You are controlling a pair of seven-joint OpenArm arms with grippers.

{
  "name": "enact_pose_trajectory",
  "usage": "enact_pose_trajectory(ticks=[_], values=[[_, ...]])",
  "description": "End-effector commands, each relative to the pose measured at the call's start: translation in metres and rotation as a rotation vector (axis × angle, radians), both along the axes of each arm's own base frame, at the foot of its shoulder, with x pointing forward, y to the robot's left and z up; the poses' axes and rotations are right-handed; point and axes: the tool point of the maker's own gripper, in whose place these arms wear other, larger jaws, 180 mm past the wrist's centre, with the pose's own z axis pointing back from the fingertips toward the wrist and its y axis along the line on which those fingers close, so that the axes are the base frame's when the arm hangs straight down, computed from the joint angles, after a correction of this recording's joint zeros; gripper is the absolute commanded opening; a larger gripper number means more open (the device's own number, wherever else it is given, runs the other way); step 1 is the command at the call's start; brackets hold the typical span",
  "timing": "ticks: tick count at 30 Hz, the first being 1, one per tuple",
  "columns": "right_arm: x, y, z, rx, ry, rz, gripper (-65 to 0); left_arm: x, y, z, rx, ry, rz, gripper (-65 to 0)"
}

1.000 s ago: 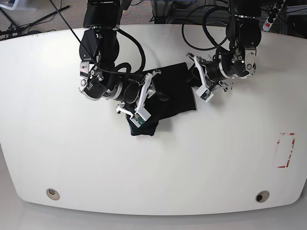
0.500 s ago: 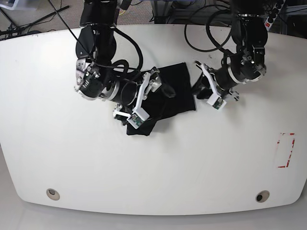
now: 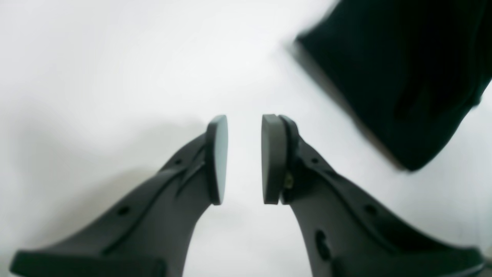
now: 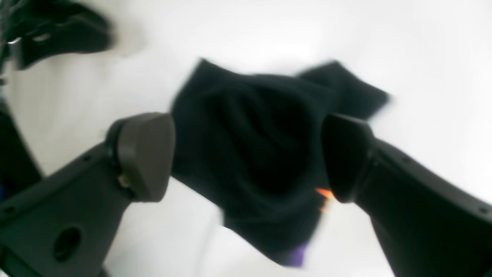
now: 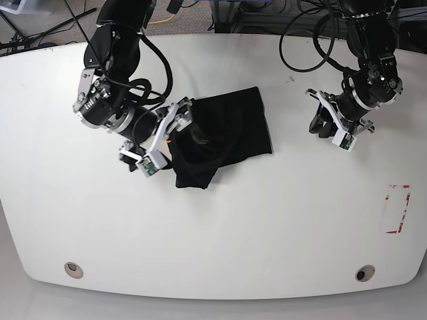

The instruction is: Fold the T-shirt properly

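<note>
The black T-shirt (image 5: 223,133) lies folded into a small bundle on the white table (image 5: 213,233), near the middle. In the right wrist view the T-shirt (image 4: 253,146) shows beyond the fingers, with an orange and purple mark at its near edge. My right gripper (image 5: 167,137) (image 4: 246,127) is wide open and empty, just left of the shirt. My left gripper (image 5: 327,123) (image 3: 245,119) is off the shirt to its right, pads a narrow gap apart with nothing between. A shirt corner (image 3: 403,77) shows in the left wrist view at upper right.
A red tape rectangle (image 5: 398,208) marks the table at the right edge. Two round holes (image 5: 73,269) (image 5: 364,273) sit near the front edge. Cables and equipment lie behind the table's far edge.
Both arms have pulled away from the T-shirt: the right-wrist arm toward the base view's left, the left-wrist arm toward its right. The shirt stays lying on the table.
</note>
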Motion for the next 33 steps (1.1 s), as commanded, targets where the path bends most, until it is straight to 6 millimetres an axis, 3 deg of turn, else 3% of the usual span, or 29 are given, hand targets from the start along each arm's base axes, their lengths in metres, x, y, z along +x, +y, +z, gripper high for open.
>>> enact_pose_trajectory(ticks=[1, 5, 9, 15, 20, 28, 33], values=[[0.017, -0.019, 0.013, 0.028, -0.043, -0.066, -8.9, 0.000, 0.003, 0.009, -0.002, -0.032, -0.010, -52.2], [0.024, -0.037, -0.009, 0.019, 0.054, -0.107, -8.7, -0.007, 0.004, 0.003, 0.001, -0.013, -0.011, -52.2], [0.022, -0.035, -0.029, 0.041, 0.134, -0.109, -8.7, -0.008, 0.003, 0.002, 0.001, -0.011, -0.009, -52.2], [0.008, 0.000, -0.045, 0.233, 0.243, -0.039, -8.7, -0.006, 0.003, 0.004, 0.001, -0.018, -0.009, -52.2], [-0.006, 0.030, -0.036, 0.360, 0.255, 0.038, -8.7, -0.005, 0.004, 0.005, 0.005, -0.021, -0.010, -52.2], [-0.041, 0.094, -0.023, 0.368, 0.256, 0.230, -8.9, -0.006, 0.005, 0.004, 0.007, -0.019, -0.009, -52.2], [-0.044, 0.103, -0.015, 0.331, 0.222, 0.269, -8.9, -0.006, 0.006, 0.004, 0.011, -0.018, -0.010, -52.2]])
